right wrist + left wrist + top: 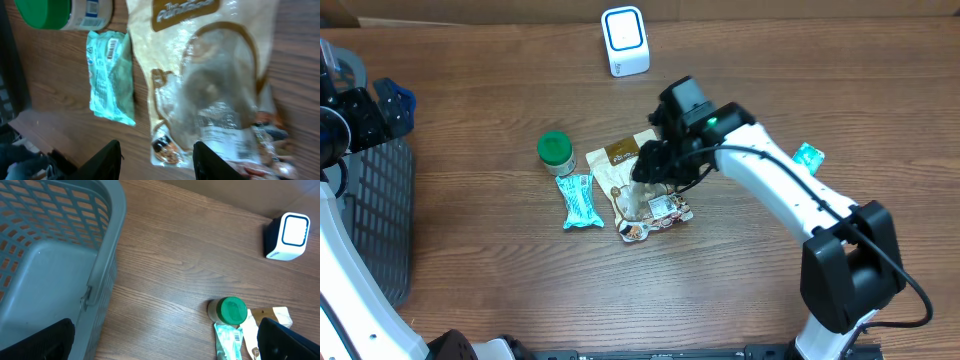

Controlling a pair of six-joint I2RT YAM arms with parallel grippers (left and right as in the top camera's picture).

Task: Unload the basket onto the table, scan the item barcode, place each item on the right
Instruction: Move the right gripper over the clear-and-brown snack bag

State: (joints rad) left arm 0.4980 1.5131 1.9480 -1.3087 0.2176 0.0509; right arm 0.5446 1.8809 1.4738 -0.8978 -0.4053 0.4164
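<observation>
A tan snack bag [620,170] with a clear window lies mid-table. My right gripper [650,165] hangs low over it. In the right wrist view the bag [210,75] fills about half the frame, and a white printed label [225,137] shows near its lower end. My right gripper [160,162] has its jaws apart, with the bag's bottom corner lying between them. The white scanner [624,40] stands at the table's far edge. My left gripper [162,345] is wide open over bare wood beside the basket, holding nothing.
A green-capped jar [556,150] and a teal wrapper [578,200] lie just left of the bag. The bag's near end is printed with food pictures. Another teal packet [808,156] lies to the right. A grey basket [370,220] stands at the left edge.
</observation>
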